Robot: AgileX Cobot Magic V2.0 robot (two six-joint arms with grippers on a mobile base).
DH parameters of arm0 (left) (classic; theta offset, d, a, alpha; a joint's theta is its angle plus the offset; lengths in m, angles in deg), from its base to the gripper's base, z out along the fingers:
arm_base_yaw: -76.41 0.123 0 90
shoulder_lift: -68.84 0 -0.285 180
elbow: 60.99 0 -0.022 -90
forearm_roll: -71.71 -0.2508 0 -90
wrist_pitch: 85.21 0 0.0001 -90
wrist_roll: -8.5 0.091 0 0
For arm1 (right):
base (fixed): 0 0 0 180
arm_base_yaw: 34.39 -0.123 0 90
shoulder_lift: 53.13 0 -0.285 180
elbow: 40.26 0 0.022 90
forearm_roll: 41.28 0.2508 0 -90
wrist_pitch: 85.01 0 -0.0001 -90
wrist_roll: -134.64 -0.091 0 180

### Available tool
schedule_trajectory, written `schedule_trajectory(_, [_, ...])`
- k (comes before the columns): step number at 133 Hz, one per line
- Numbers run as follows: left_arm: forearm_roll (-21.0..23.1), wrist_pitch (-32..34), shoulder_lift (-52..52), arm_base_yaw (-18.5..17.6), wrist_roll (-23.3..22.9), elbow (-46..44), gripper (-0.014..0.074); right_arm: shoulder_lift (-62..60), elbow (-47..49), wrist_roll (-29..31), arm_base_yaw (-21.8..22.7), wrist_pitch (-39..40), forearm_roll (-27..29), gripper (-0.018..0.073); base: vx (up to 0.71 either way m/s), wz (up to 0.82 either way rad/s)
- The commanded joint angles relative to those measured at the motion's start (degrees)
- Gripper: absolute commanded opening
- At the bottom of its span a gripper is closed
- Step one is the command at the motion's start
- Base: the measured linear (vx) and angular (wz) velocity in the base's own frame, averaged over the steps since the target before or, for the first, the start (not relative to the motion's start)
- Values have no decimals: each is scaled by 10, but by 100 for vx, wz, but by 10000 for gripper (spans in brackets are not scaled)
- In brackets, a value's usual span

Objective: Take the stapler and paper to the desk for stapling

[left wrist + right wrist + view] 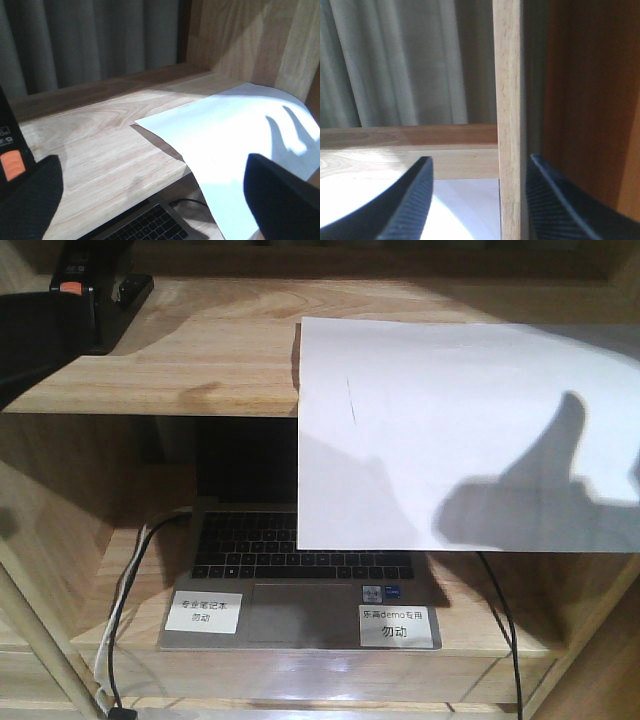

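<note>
I read both pincers as released and empty: left gripper (152, 167) over the shelf (200, 360) edge, right gripper (480, 160) straddling a wooden upright (509, 100). The paper (450, 430) overhangs the shelf above the laptop (300, 580). The stapler (72, 286) sits at far left.

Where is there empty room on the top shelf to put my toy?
The bare wood of the top shelf between the stapler at the left and the sheet of paper on the right is free. The lower shelf is crowded by the laptop.
</note>
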Motion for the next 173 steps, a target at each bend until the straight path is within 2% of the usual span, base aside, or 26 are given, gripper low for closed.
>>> schedule_trajectory(1, [-44,25,-20,-5,-69,-37,680,6,13,5,1,41,-5,370,0,0])
schedule_trajectory(2, [-60,21,-25,-5,-81,-42,680,6,13,5,1,41,-5,370,0,0])
schedule_trajectory(16, [-150,-15,-69,-5,-168,-96,680,6,13,5,1,41,-5,363,0,0])
schedule_trajectory(26, [-200,-35,-108,-5,-207,-141,680,6,13,5,1,41,-5,363,0,0])
schedule_trajectory(43, [-237,-84,-177,-5,-236,-216,680,6,13,5,1,41,-5,363,0,0])
schedule_trajectory(64, [-285,-189,-266,-5,-266,-327,680,6,13,5,1,41,-5,363,0,0])
schedule_trajectory(78, [-295,-236,-317,-3,-265,-393,680,6,13,5,1,41,-5,363,0,0])
schedule_trajectory(103, [-299,-301,-379,27,-265,-476,680,6,13,5,1,41,-5,363,0,0])
schedule_trajectory(122, [-291,-301,-398,51,-261,-489,680,6,13,5,1,41,-5,363,0,0])
schedule_trajectory(142, [-253,-300,-411,80,-259,-489,675,6,13,5,1,41,-5,363,0,0])
schedule_trajectory(173, [-213,-300,-432,110,-219,-489,652,6,13,5,1,41,-5,363,0,0])
